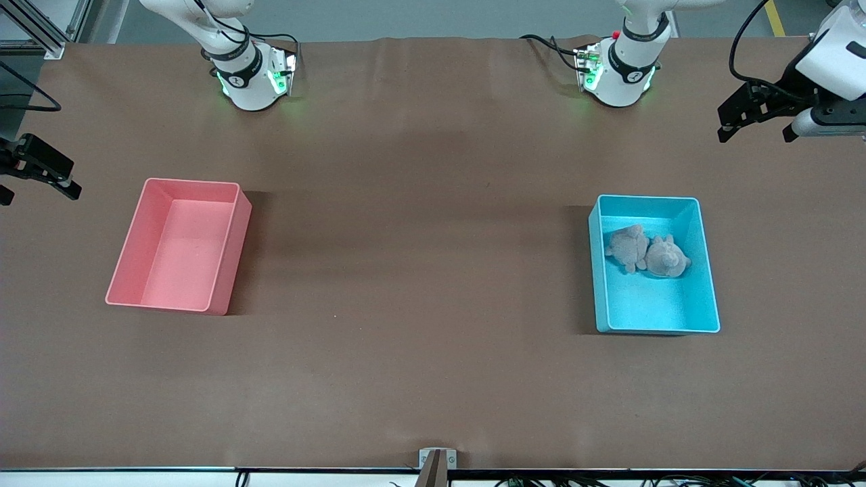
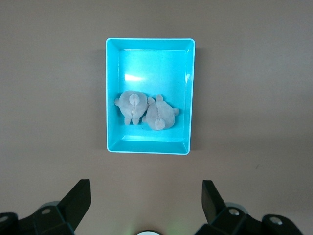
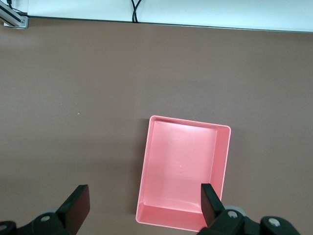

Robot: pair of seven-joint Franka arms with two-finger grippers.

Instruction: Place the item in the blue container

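I see the plush toys (image 1: 647,252) lying inside the blue container (image 1: 708,284); task looks done. Left end effector (image 1: 758,116) and right end effector (image 1: 30,177) both hang wide open, empty, parked over the table (image 1: 419,270) ends, clear of the bins.

Two white, rounded arm bases, each ringed by a black band with a small white mark and lit by green lamps low on the shell. Black cables loop from both bases. Left gripper (image 1: 758,125): black angular fingers under a white housing with a grey barrel. Right gripper (image 1: 37,177): black, blocky. Silver screws near finger roots in wrist views.
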